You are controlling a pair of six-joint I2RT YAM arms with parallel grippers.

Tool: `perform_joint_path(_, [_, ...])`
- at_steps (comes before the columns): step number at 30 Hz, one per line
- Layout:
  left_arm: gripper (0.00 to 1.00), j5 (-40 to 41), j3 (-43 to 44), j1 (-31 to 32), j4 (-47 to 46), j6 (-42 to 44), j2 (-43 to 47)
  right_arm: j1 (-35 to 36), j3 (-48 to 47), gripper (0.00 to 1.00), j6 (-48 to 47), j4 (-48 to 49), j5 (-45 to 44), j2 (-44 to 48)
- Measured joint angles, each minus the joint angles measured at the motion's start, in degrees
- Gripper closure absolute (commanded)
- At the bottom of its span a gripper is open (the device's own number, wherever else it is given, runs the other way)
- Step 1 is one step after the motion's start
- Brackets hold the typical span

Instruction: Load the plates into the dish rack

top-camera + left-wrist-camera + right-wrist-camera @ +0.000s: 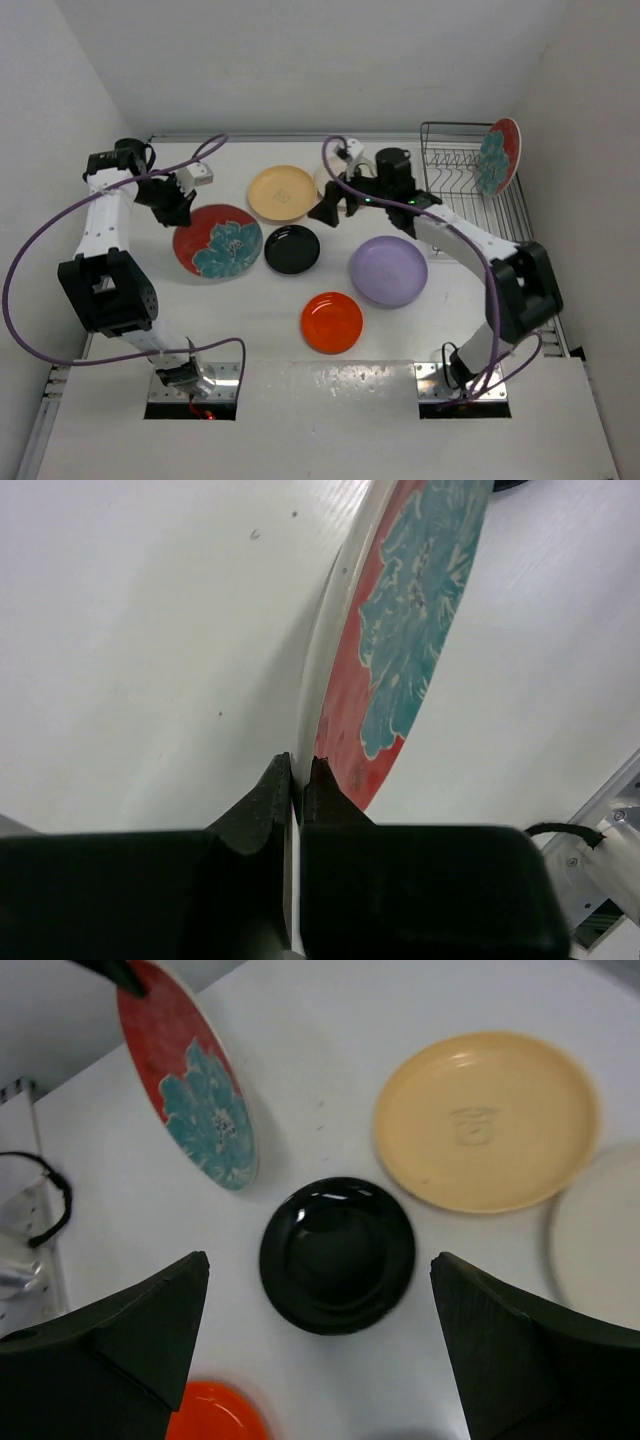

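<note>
My left gripper (178,205) (302,765) is shut on the rim of a red plate with a teal flower (217,242) (420,610), whose gripped edge looks raised in the right wrist view (195,1090). My right gripper (335,205) (320,1256) hangs open above the small black plate (292,249) (338,1255) with nothing between its fingers. A yellow-orange plate (283,192) (487,1120), a cream plate (600,1240), a lilac plate (388,270) and an orange-red plate (332,322) lie flat. A second red floral plate (499,157) stands in the wire dish rack (455,170) at the back right.
White walls close in the table on the left, back and right. A purple cable (40,240) loops beside the left arm. The right arm's forearm (460,235) stretches between the lilac plate and the rack.
</note>
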State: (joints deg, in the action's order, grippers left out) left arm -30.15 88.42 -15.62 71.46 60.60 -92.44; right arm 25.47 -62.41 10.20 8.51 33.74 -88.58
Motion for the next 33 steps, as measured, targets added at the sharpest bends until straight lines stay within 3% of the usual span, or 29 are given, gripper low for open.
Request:
perform_joint_path(10, [1.00,-4.76,1.51,7.82,2.84,-1.16,1.42,13.40,-16.63,0.11,3.26,2.47,0.35,-21.16])
perform_joint_path(13, [1.00,-6.64,3.78,8.52,3.17,-1.84,1.79,14.51,-18.27,0.17,4.04,3.87,0.35,-23.10])
perform_joint_path(15, [1.00,-7.74,5.18,8.57,3.04,-2.32,1.86,14.91,-18.27,0.28,4.66,4.90,0.39,-23.43])
perform_joint_path(16, [1.00,-8.26,5.77,8.57,2.93,-2.49,1.86,15.08,-18.27,0.49,4.90,5.49,0.37,-23.63])
perform_joint_path(19, [1.00,-9.70,7.08,8.57,2.89,-2.84,1.86,15.43,-18.38,0.94,5.33,6.36,-0.59,-24.28])
perform_joint_path(20, [1.00,-10.19,7.48,8.57,3.19,-2.86,1.86,15.23,-18.45,0.99,5.92,6.62,-0.28,-24.57])
perform_joint_path(23, [1.00,-10.54,8.15,8.46,3.13,-5.33,1.75,15.23,-17.35,1.00,5.68,8.44,-0.33,-24.50])
perform_joint_path(24, [0.93,-10.43,8.20,8.44,2.58,-6.32,1.75,15.30,-16.79,1.00,6.08,9.14,-0.94,-24.26])
perform_joint_path(25, [0.79,-10.34,8.22,8.48,2.14,-7.26,1.75,15.32,-16.09,1.00,6.51,9.81,-1.70,-23.80])
perform_joint_path(27, [0.44,-10.27,8.31,8.63,-0.11,-10.78,1.66,15.19,-15.08,1.00,7.08,9.53,-3.37,-22.53])
perform_joint_path(28, [0.07,-10.43,8.68,8.70,-1.79,-12.79,1.57,15.17,-14.73,1.00,7.21,8.41,-4.70,-21.77])
perform_joint_path(29, [0.00,-10.45,9.29,8.68,-3.37,-15.02,1.51,15.04,-14.38,1.00,7.45,7.23,-6.29,-21.16])
perform_joint_path(33, [0.00,-8.55,10.73,7.89,-10.38,-23.58,1.49,12.96,-13.18,1.00,8.31,1.25,-12.04,-17.94])
